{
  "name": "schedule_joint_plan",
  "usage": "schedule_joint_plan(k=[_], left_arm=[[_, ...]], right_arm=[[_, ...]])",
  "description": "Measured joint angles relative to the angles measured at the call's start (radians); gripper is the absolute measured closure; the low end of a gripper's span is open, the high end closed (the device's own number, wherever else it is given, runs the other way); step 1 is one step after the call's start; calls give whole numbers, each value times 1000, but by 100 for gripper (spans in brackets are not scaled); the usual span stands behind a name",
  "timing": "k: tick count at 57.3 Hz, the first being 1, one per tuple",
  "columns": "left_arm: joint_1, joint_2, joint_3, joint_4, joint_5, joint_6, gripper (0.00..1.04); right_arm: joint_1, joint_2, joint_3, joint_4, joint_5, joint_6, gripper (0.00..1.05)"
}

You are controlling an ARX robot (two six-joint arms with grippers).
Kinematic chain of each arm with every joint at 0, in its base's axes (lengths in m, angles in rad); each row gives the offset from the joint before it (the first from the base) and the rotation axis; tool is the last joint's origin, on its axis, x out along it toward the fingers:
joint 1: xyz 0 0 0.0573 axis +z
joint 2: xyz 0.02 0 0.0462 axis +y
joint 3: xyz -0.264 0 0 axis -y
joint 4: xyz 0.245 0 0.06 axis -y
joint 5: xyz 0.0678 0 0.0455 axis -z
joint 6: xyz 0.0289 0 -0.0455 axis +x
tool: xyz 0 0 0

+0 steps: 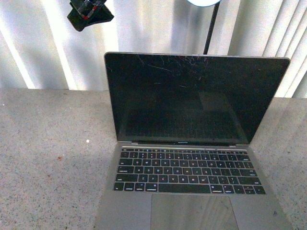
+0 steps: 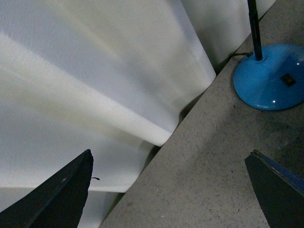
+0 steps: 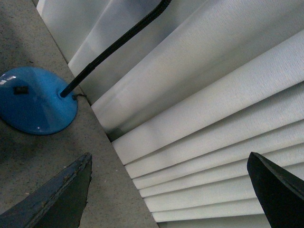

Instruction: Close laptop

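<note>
Currently the laptop (image 1: 192, 143) sits open on the grey speckled table (image 1: 48, 143), close in front of the robot, its scratched black screen upright and facing it. Behind it stand a blue-based lamp (image 2: 270, 78) and a white pleated curtain (image 1: 48, 43). The left gripper (image 2: 171, 190) and right gripper (image 3: 168, 194) both have their fingers spread wide, holding nothing.

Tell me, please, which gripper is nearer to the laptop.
Left, probably. The left gripper hangs behind the laptop, beyond its top-left corner. The right gripper is outside the front view; its wrist view shows lamp base and curtain, no laptop.
</note>
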Motion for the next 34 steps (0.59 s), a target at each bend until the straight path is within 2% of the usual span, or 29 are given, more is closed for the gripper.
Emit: schedule_joint_plan(k=[13, 17, 34], left_arm=[[-30, 43, 65, -58, 1, 57, 7], [-40, 55, 75, -62, 1, 73, 8], [-76, 65, 64, -71, 18, 142, 58]], right_arm=[[25, 68, 85, -59, 16, -37, 7], [41, 89, 89, -48, 31, -42, 21], [88, 97, 77, -45, 33, -71, 73]])
